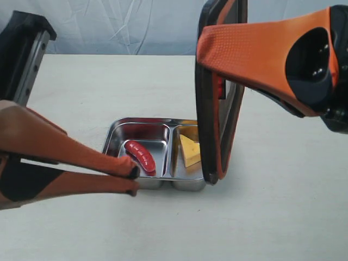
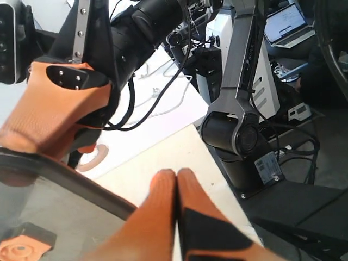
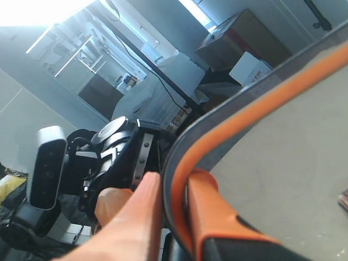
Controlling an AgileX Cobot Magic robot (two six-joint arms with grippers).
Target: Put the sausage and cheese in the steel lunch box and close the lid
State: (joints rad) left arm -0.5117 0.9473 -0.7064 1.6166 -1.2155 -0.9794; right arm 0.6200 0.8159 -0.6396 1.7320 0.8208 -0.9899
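Worktop: pale surface (image 1: pixel 81 92), with a creased white sheet (image 1: pixel 125 24) hanging behind it.
Left claw: nearest of all (image 1: pixel 132 181), its fingers pressed together on nothing. The tips are high in the air, only overlapping the lunch box's front left part in the view.
Lunch box: steel tray (image 1: pixel 142 120) in the middle of the worktop, uncovered.
Sausage: red, lying slantwise in the left compartment (image 1: pixel 140 156).
Cheese: yellow wedge in the right compartment (image 1: pixel 190 150), partly hidden by the lid.
Lid: dark, held almost upright in the air. Its lower rim only overlaps the box's right front part in the view and its orange seal faces away from the box.
Right claw: narrow (image 1: pixel 202 49), pinching the lid's upper rim with one finger on each face.
Stage: both foods look to be in, so only the closing seems left.
Handling: the lid is likely stiff, light and smooth. The rim pinch suits tipping it down, but it could pivot or slip.
Risk: the steel box may skate on the worktop, so bracing the front corner would help.
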